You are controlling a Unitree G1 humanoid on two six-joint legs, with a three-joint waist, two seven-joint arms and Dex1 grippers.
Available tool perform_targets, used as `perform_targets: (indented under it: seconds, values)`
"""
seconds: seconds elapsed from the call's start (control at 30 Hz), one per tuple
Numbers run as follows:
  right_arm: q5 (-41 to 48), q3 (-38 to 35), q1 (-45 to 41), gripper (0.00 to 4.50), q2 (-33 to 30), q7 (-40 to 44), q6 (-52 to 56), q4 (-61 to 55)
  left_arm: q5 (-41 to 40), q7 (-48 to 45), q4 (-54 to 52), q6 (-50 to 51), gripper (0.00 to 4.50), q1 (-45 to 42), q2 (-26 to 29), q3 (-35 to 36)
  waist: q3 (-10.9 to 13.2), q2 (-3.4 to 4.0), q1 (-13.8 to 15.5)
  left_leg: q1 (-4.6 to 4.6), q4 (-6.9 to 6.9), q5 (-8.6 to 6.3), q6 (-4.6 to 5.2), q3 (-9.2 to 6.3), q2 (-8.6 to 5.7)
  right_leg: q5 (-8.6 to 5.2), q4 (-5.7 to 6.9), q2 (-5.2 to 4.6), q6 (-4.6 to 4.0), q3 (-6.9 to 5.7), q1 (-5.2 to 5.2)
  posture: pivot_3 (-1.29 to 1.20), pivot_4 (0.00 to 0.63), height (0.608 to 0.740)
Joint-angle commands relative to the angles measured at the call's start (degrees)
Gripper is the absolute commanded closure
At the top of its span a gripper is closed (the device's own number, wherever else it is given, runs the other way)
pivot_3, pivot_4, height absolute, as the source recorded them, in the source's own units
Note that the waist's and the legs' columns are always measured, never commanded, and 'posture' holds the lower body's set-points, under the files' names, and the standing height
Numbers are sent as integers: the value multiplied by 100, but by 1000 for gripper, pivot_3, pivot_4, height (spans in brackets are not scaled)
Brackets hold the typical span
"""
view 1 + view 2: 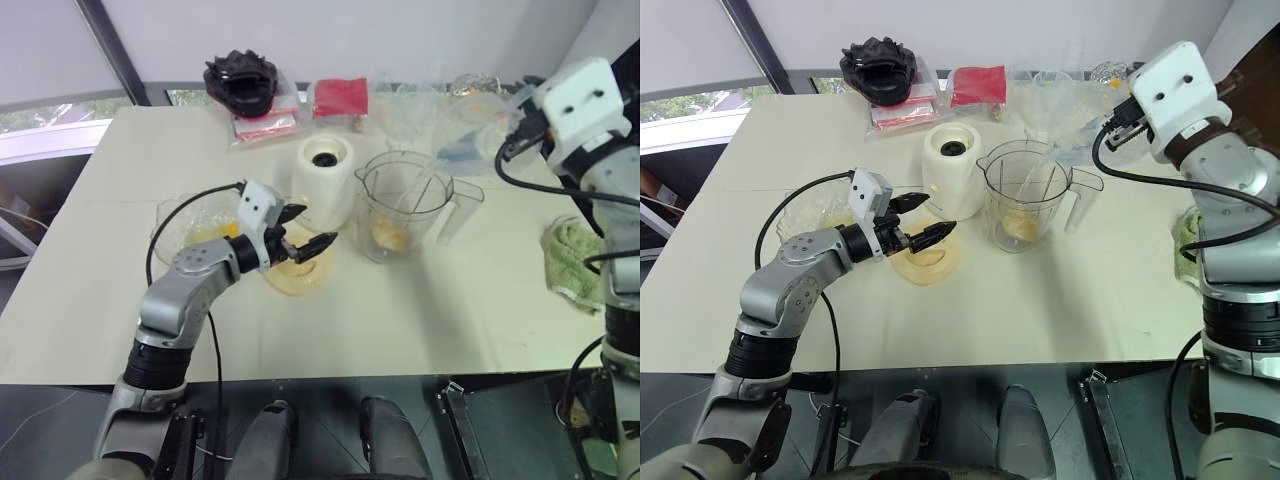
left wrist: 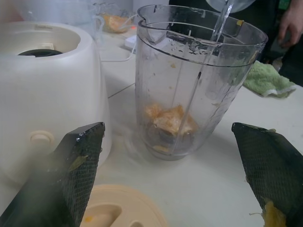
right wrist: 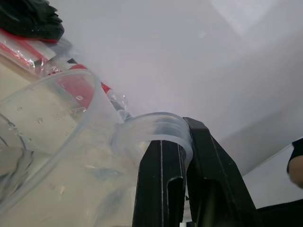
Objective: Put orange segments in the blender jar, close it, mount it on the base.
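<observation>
Our left gripper (image 1: 318, 226) hangs open over the lid (image 1: 295, 282). Beyond it, orange segments (image 2: 168, 120) lie in the blender jar (image 1: 400, 200) beside the base (image 1: 325, 185). Our right gripper (image 3: 182, 142) clamps a clear jug (image 3: 57, 142) by its handle. We judge a slow pour, centred over the jar, is best.

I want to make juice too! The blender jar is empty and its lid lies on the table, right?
No, the blender jar is not empty: orange segments lie at its bottom, as the left wrist view shows. The lid does lie on the table.
</observation>
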Motion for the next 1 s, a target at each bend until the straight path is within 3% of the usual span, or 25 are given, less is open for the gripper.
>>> perform_targets:
  seconds: [0.03, 0.3, 0.6, 0.8, 1.0]
  values:
    - [39, -414, -129, 4441, 27, -198, 60, -199, -72, 6, -177, -48, 0, -101, 61, 123, 0, 0, 3, 0, 0, 0, 0, -1, 0, 0, 0, 0, 0, 0, 0, 0, 150, 740]
    - [220, -768, -45, 4441, 411, -500, 601, -333, -92, -24, -177, 16, 0, -136, 115, 102, 0, 0, -3, 0, 0, 0, 0, 0, 0, 0, 0, 0, 0, 0, 0, 0, 150, 740]
    - [1241, -2397, -452, 4441, 1765, -1735, 2130, -457, -118, -54, -212, 103, 0, -158, 188, 98, -1, 1, 4, 0, -1, 0, 0, -4, -1, 1, 3, 0, -1, 0, -1, 0, 150, 740]
    - [1731, -3453, -46, 4441, 2363, -2334, 1914, -232, -137, -80, -266, 157, 0, -160, 266, 132, -2, 2, 8, 0, -2, 0, 0, -5, -1, 1, 5, 0, -1, -1, -1, 0, 150, 740]
    - [1800, -3640, 678, 4441, 2709, -2434, 929, 376, -185, -34, -442, 285, 0, -75, 351, 174, -3, 6, -34, 6, -2, 0, 0, 0, 0, 1, 14, 0, -1, 0, -1, 0, 150, 740]
